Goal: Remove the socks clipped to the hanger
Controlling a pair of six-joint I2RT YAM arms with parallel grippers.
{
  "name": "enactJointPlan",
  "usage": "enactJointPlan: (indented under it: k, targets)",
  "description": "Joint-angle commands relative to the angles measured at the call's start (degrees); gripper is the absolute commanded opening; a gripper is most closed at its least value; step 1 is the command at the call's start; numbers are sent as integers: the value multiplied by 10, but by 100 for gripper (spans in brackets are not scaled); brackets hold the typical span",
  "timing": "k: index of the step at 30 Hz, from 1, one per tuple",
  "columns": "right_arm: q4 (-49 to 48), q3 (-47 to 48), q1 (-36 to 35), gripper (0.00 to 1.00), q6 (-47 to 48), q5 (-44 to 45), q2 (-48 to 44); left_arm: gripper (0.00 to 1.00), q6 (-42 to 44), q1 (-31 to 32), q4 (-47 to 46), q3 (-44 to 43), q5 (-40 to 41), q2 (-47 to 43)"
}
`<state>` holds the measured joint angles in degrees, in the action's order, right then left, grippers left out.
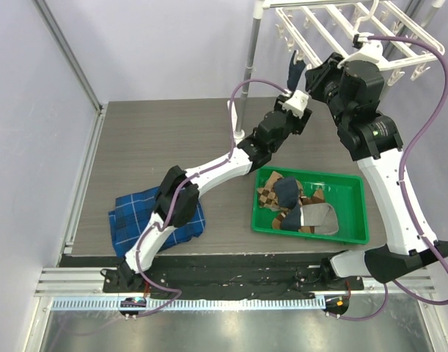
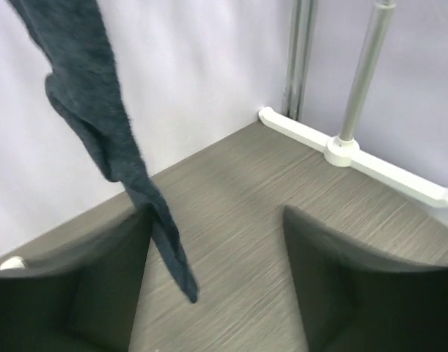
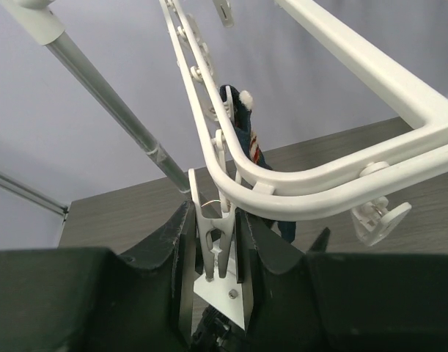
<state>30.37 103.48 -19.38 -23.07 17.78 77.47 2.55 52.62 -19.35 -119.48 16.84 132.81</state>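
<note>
One patterned dark navy sock [image 1: 295,71] hangs from a clip of the white hanger [image 1: 333,22] at the back right. In the left wrist view the sock [image 2: 99,110] dangles from the upper left, its tip just inside my left finger. My left gripper [image 2: 216,290] is open under it, jaws wide apart, not touching it; it also shows in the top view [image 1: 292,92]. My right gripper [image 3: 218,249] is shut on a white clip [image 3: 220,235] under the hanger's rim [image 3: 319,191]; the navy sock [image 3: 242,125] hangs just beyond. The right gripper shows in the top view [image 1: 322,73].
A green tray [image 1: 355,220] at the front right holds several patterned socks [image 1: 289,198]. A folded blue plaid cloth [image 1: 154,216] lies at the front left. The upright metal pole [image 1: 249,73] with its white foot [image 2: 355,158] stands behind my left gripper.
</note>
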Motion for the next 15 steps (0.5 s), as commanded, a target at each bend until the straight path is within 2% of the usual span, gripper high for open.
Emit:
enactJointPlan:
  k: [1,3,4,6,8,10,11,15]
  targets:
    - [-34,-6,3,1,6,-4,-31,33,15,-3,-45,-25,19,-3]
    - [-39,-16,4,4,7,1,-38,19,11,-3,-52,11,10,-33]
    - [-39,-19,5,6,8,1,-40,7,7,-2,-54,27,6,-46]
    - [-37,-25,7,19,9,-1,-46,1,0,-3,-57,69,-8,-84]
    - [-32,-31,7,33,7,-4,-52,0,-10,-3,-60,108,-23,-107]
    - [-20,-36,7,42,6,-4,-64,0,-22,-3,-61,133,-34,-139]
    - [-11,-36,8,49,7,-6,-66,0,-22,-2,-60,152,-47,-149]
    - [34,-21,7,65,7,-1,-86,0,-37,-1,-57,200,-83,-195]
